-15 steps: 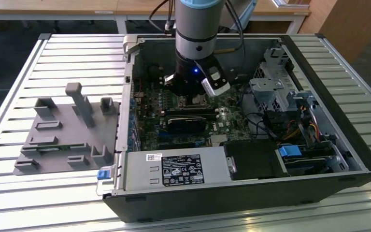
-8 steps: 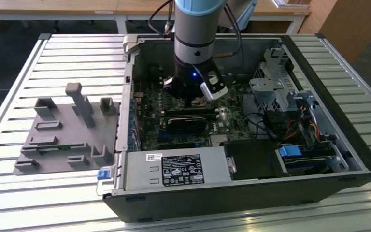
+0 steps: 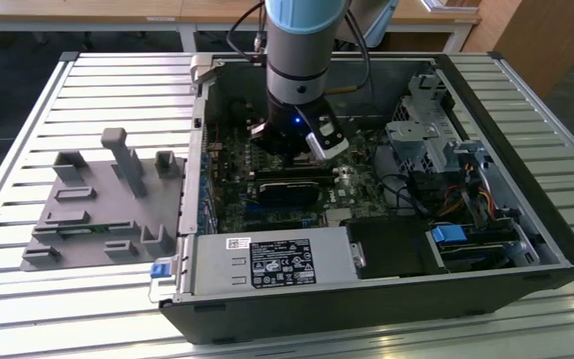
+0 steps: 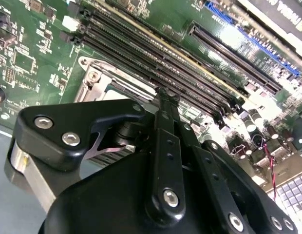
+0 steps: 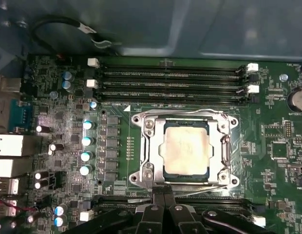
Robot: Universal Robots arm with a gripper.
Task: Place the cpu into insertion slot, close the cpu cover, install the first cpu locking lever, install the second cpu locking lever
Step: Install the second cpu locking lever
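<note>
The cpu [image 5: 186, 148], a square chip with a dull silver top, lies in its socket on the green motherboard. The cpu cover [image 5: 150, 146], a silvery metal frame, lies flat around it, and the chip shows through its window. Thin wire levers run along the socket's edges, one [image 5: 182, 114] on the memory-slot side and one [image 5: 195, 185] on the gripper side. My gripper [image 5: 163, 194] is shut, its black fingers pressed together with the tips at the socket's edge beside that lever. In the second wrist view the gripper [image 4: 163, 93] tips hover just over a corner of the cover [image 4: 100, 80]. In the exterior view the gripper [image 3: 289, 153] reaches down into the open computer case.
Long black memory slots [image 5: 170, 78] flank the socket, and a row of capacitors [image 5: 86, 141] stands beside it. In the case, a power supply [image 3: 272, 262] sits at the front and a drive cage [image 3: 417, 142] with cables on the exterior view's right. A grey fixture plate [image 3: 98, 209] lies on the slatted table.
</note>
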